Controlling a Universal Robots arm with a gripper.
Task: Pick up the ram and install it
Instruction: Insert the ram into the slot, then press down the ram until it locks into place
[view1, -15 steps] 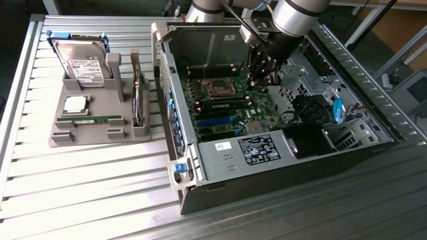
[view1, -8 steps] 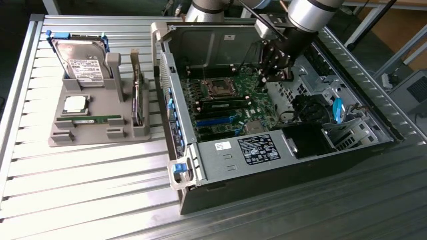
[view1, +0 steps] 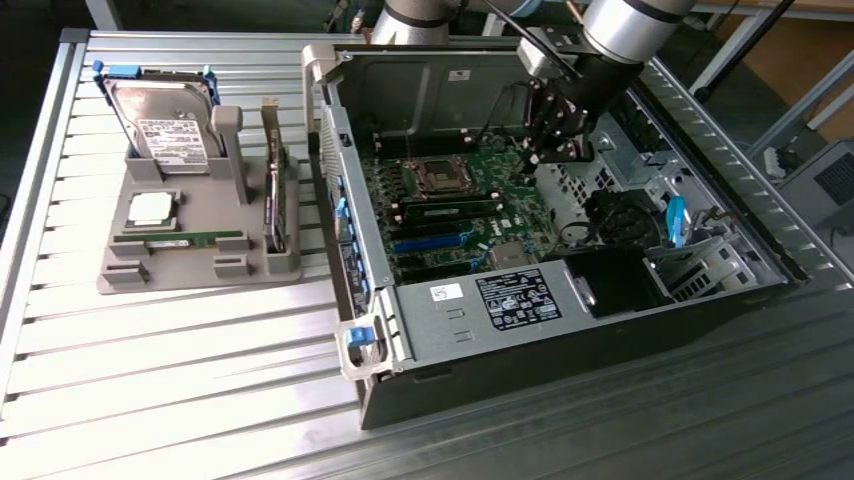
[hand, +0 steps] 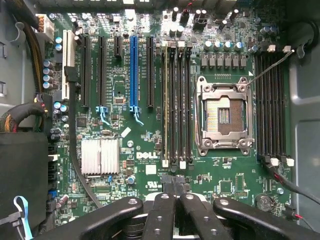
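Note:
The ram (view1: 180, 240) is a thin green stick standing on its edge in the second slot from the front of the grey holder (view1: 134, 275), at the exterior view's left. My gripper (view1: 562, 153) hangs inside the open computer case (view1: 561, 330), above the motherboard (hand: 150, 145) and far from the ram. Its black fingertips (hand: 165, 192) are pressed together with nothing between them, so my gripper (hand: 173, 186) is shut and empty. In the wrist view it sits just past the end of the memory slots (hand: 176, 100) next to the CPU socket (hand: 223, 115). The slot nearest the blue connector looks filled by a stick with a pale edge.
The holder also carries a hard drive (view1: 167, 125), a square silver CPU (view1: 150, 208) and an upright expansion card (view1: 275, 195). Inside the case are a silver heatsink (hand: 100, 156), a blue card slot (hand: 133, 70), black cables (hand: 30, 40) and a second bank of memory slots (hand: 270, 100).

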